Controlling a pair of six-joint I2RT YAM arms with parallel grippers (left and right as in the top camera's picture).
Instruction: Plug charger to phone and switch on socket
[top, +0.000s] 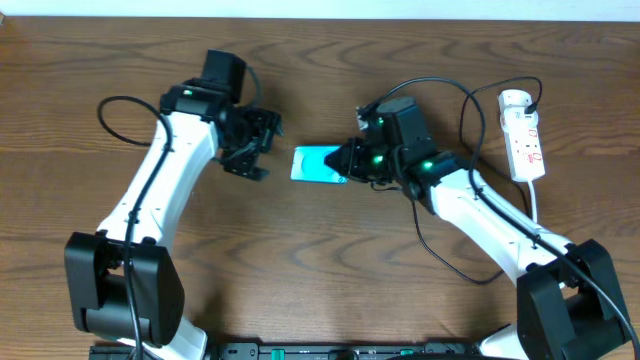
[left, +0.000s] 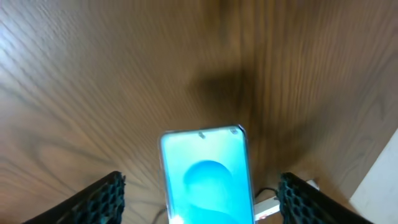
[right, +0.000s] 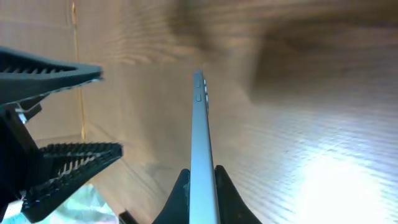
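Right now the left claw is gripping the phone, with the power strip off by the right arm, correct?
Not quite: the right claw grips the phone, as the right wrist view shows. The power strip is by the right arm.

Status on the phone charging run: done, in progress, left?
Done: nothing confirmed. The flat teal-screened smartphone is held above the wooden table, no connector visible in it. In hand: the right gripper sits at its right end, jaws closed on it; the left gripper hovers open off the other end. Left: seat the thin black charger cable, then switch the white plastic power strip, which nothing touches.
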